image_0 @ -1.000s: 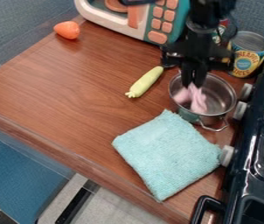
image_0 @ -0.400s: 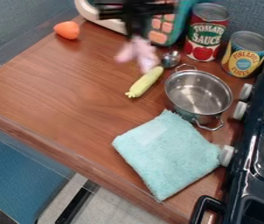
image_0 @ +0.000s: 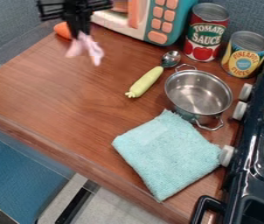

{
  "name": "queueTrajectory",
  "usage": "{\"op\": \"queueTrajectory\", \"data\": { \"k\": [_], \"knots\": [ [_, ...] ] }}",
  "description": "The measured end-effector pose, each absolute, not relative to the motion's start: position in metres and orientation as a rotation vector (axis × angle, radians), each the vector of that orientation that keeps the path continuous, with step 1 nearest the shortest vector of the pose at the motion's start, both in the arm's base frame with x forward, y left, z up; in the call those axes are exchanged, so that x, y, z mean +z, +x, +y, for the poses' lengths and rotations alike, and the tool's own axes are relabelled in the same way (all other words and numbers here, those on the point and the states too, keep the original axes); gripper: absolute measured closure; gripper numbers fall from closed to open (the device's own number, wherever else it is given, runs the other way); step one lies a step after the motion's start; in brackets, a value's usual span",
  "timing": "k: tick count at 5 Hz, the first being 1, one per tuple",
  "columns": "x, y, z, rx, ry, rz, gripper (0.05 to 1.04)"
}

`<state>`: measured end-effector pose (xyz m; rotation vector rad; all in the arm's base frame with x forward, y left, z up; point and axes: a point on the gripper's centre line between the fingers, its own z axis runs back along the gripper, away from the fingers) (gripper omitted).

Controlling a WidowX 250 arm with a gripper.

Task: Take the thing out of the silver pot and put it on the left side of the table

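The black gripper (image_0: pixel 81 35) has swung from over the silver pot (image_0: pixel 197 98) to well left of and beyond it, fingers clamped on the floppy pink thing (image_0: pixel 92 49) — so the taking-out looks done, and lowering it to the table remains. Around the pot spread the wooden table (image_0: pixel 46 98) and blue wall (image_0: pixel 6 19), then — going down in size — the dark stove (image_0: pixel 246 168) to its right, the blue cloth (image_0: pixel 169 159) in front and the yellow corn (image_0: pixel 144 83) to its left.

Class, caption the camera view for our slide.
Pincer holding a pink object above the table, clear of the silver pot.
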<state>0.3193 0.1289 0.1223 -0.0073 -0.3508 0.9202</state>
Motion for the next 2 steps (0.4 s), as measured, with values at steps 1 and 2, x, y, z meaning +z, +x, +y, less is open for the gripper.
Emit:
{"op": "queueTrajectory", "data": {
  "k": [1, 2],
  "knots": [
    [0.111, 0.322, 0.16, 0.994, 0.013, -0.336, 0.995],
    [0.093, 0.324, 0.181, 1.031, 0.03, -0.295, 0.995]
  ]
}}
